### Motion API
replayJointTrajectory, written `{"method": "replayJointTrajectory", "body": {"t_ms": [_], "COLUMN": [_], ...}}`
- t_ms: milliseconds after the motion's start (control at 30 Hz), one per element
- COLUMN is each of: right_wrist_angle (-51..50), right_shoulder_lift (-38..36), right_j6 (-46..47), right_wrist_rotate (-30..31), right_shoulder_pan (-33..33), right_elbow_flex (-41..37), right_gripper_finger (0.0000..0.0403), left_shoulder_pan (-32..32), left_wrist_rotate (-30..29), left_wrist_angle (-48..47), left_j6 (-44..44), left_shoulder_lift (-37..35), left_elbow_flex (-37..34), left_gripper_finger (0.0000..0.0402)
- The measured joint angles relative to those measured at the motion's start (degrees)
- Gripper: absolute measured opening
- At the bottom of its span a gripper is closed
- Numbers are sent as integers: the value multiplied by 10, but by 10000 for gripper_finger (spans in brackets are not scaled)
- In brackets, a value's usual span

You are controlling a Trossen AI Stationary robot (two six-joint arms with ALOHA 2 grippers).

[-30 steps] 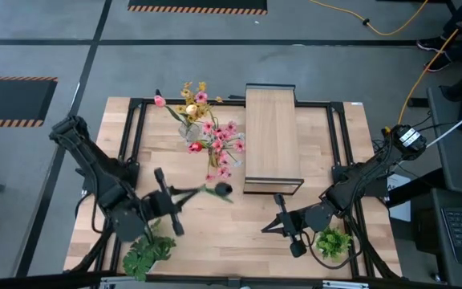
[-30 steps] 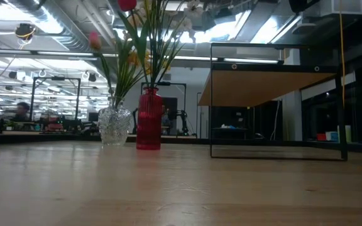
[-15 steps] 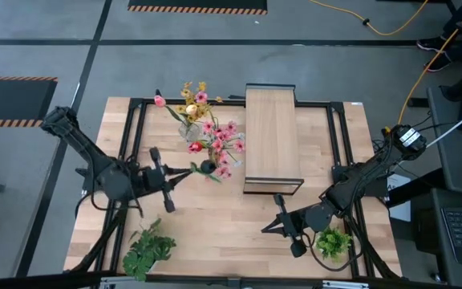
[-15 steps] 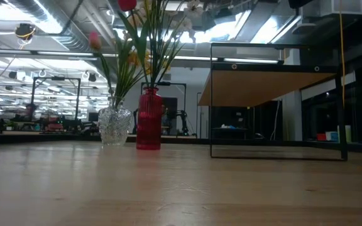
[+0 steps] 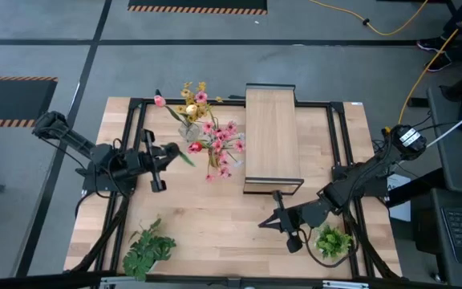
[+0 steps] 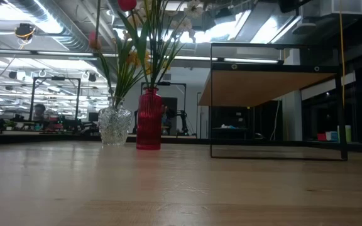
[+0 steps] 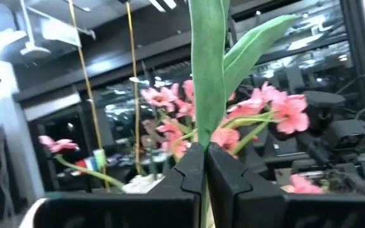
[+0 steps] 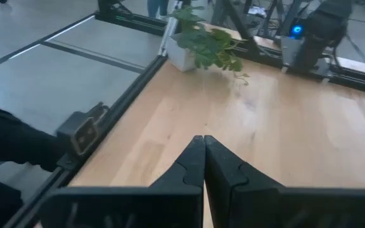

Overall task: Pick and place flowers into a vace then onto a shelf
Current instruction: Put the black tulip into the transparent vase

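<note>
The left gripper hangs over the far left part of the counter, its fingers clamped together on a flower stem; the left wrist view shows the green stem and leaves rising straight out from between the closed fingers. From above, the held stem points right, toward the bouquet, so its long axis runs roughly left to right along the line from gripper to vase.

The glass vase stands on the counter just right of that gripper, already holding flowers, with a red vase beside it carrying the pink sprays. The shelf lies farther right, its top bare.

The move ahead turns on this: the glass vase sits just beyond the stem's free end, so the stem likely has to be tipped upright before its foot can go down into the mouth. Which end of the stem leads is hard to make out from above.

The right gripper, fingers together and empty, waits at the near right by a leafy green bunch; the left arm is plainly the nearer one.
</note>
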Motion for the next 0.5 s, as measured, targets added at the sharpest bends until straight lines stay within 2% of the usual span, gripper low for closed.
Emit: {"method": "replayJointTrajectory", "body": {"t_ms": [400,500], "right_wrist_angle": [11,30], "right_shoulder_lift": [0,0], "right_j6": [-25,-16], "right_wrist_rotate": [-1,-23], "right_shoulder_pan": [-74,-83], "right_elbow_flex": [0,0], "right_gripper_finger": [5,5], "left_shoulder_pan": [64,88], "left_wrist_rotate": [-15,-9], "left_wrist_angle": [184,192], "left_j6": [123,126], "left_shoulder_lift": [-36,-42], "left_elbow_flex": [-104,-125], "left_gripper_finger": [3,3]}}
